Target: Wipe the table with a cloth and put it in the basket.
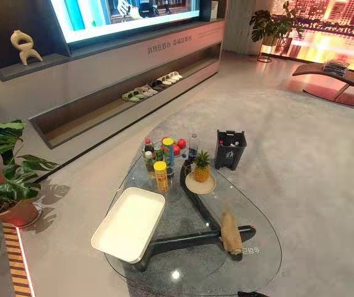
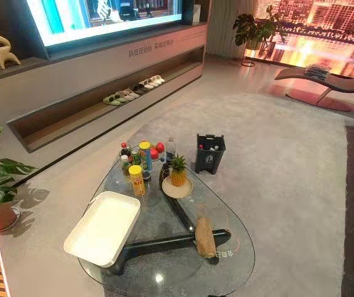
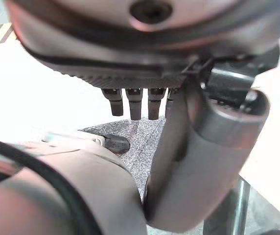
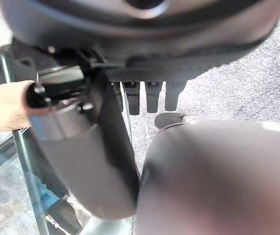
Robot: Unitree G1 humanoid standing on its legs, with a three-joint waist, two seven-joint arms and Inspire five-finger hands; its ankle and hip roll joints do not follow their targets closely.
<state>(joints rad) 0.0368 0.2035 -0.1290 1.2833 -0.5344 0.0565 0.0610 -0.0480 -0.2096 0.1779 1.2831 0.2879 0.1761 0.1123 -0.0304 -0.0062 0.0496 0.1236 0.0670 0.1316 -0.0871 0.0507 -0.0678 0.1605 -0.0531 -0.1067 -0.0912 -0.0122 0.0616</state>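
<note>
A rolled brown cloth (image 1: 231,233) lies on the near right part of the glass table (image 1: 254,204), above its dark base. The white basket (image 1: 127,224), a shallow tray with nothing in it, sits on the table's near left. In the left wrist view my left hand (image 3: 203,161) hangs with straight fingers over grey floor, holding nothing. My right hand (image 4: 81,156) hangs the same way beside the table's edge in the right wrist view, where a tan end of the cloth (image 4: 3,105) shows past its thumb.
A pineapple (image 1: 201,167) on a plate and several bottles and cans (image 1: 161,158) crowd the table's far end. A black bin (image 1: 231,148) stands on the floor beyond. A potted plant (image 1: 4,179) is at the left.
</note>
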